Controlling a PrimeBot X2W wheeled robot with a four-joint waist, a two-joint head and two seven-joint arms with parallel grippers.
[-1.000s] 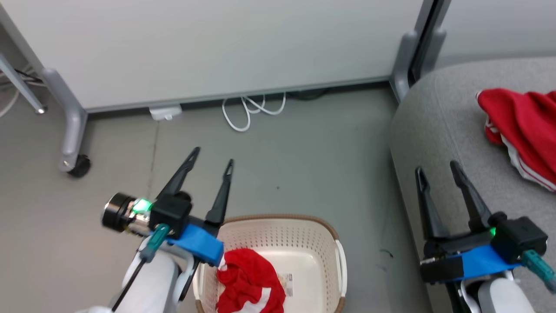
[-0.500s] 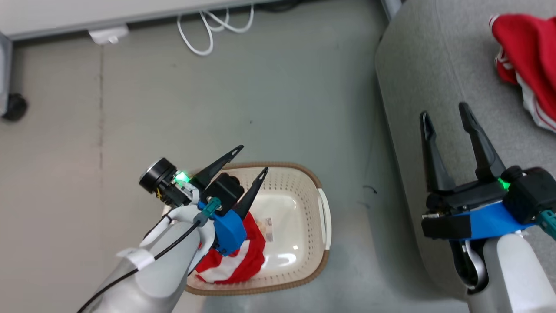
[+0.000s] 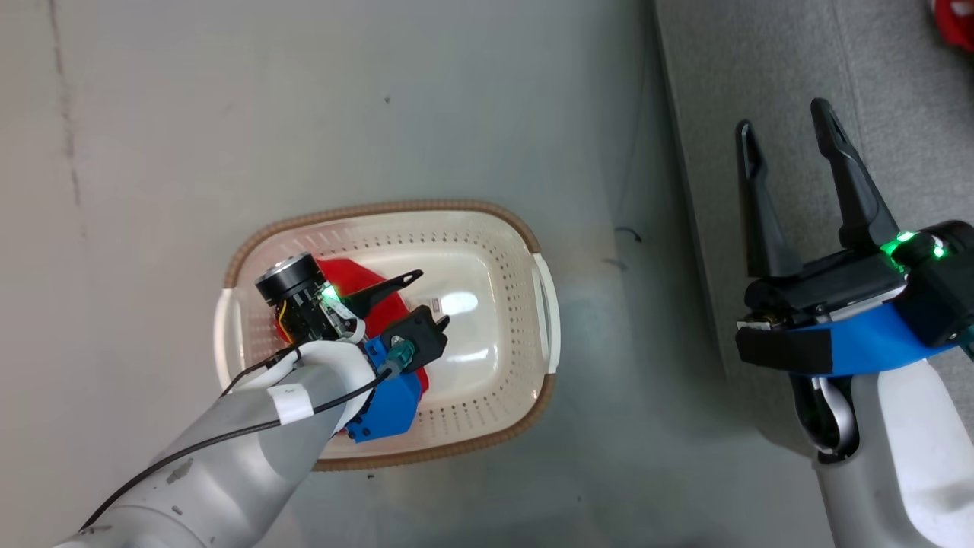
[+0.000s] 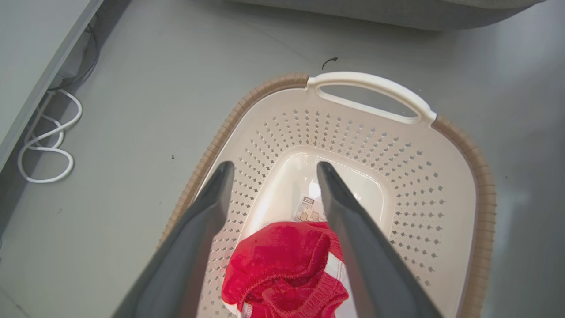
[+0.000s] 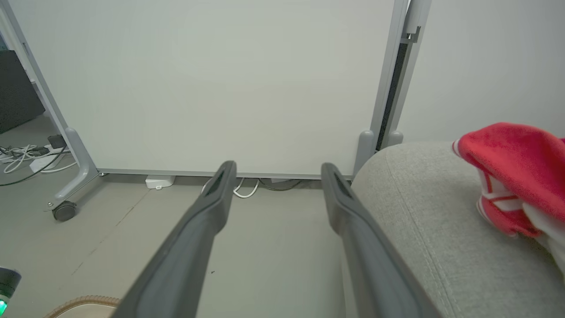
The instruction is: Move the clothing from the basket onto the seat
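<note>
The cream basket [image 3: 396, 206] stands on the grey floor, left of the seat [image 3: 875, 76]. One red piece of clothing [image 3: 356, 275] lies crumpled at the basket's left end. My left gripper [image 3: 431, 298] is open, still above the basket and holding nothing. In the left wrist view the red clothing [image 4: 282, 265] lies low between the spread fingers [image 4: 207, 221], with the basket's rim [image 4: 479, 168] around it. My right gripper [image 3: 782, 114] hovers open and empty at the seat's left edge. More red-and-white clothing [image 5: 516, 172] rests on the seat [image 5: 419, 212].
A paper label [image 4: 306, 212] lies on the basket's bare floor. The basket's white handle [image 4: 371, 84] faces the seat. A white partition panel [image 5: 220, 79] on castor feet [image 5: 64, 211] stands beyond, with white cable [image 4: 44, 145] coiled at its base.
The head camera has tilted down, so the whole picture shifted. My left gripper has come down towards the red clothing but is still above the basket. Both grippers stay open.
</note>
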